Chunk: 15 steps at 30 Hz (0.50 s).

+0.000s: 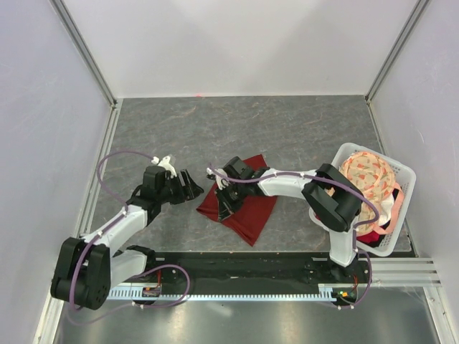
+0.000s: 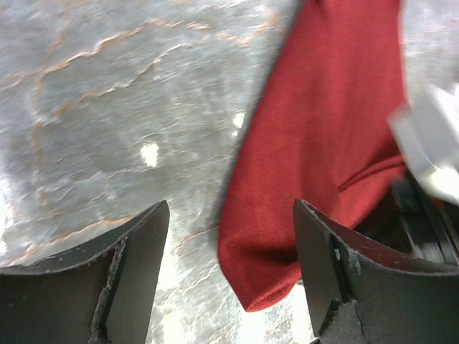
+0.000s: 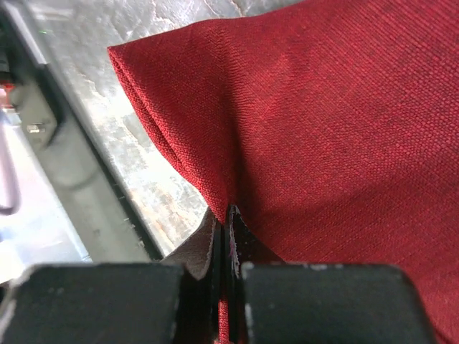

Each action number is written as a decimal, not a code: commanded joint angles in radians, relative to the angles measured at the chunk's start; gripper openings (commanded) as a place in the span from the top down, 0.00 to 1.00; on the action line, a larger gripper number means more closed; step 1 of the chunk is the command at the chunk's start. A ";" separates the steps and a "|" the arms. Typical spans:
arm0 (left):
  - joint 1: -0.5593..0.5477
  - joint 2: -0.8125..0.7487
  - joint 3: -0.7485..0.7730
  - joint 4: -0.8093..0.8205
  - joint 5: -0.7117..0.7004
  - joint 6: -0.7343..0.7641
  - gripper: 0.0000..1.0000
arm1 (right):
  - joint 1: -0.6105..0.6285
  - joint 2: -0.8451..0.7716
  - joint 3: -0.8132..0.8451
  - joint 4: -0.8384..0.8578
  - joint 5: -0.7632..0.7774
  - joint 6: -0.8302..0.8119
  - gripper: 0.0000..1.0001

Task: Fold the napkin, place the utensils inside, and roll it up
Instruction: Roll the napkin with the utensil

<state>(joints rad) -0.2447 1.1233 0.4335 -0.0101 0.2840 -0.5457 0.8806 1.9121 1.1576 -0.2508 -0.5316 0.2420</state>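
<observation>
Top cam: we look steeply down from above and behind, whole bench (image 1: 287, 122) in frame. Left wrist cam low, facing the napkin (image 2: 323, 143) edge; right wrist cam far closer. All share the napkin; left view's right side is blurred, maybe more overlap there.

The left arm (image 1: 115, 226) rises from its base at the near left and reaches forward and toward the middle. Its left gripper (image 1: 192, 188) is held low, with the jaws standing wide apart (both black fingers show in its wrist view). The right arm (image 1: 287, 183) bends at a raised elbow and stretches leftward, and the right gripper (image 3: 229, 215) is pinched closed on a fold of the napkin (image 3: 323, 129).
</observation>
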 commanded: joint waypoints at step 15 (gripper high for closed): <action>-0.097 0.039 -0.130 0.475 0.210 0.102 0.23 | -0.207 0.249 0.093 0.004 -0.467 0.062 1.00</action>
<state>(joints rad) -0.3180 1.1263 0.3042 0.3492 0.4454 -0.5014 0.6899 2.0987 1.2217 -0.2554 -0.9443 0.3134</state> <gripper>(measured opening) 0.767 0.020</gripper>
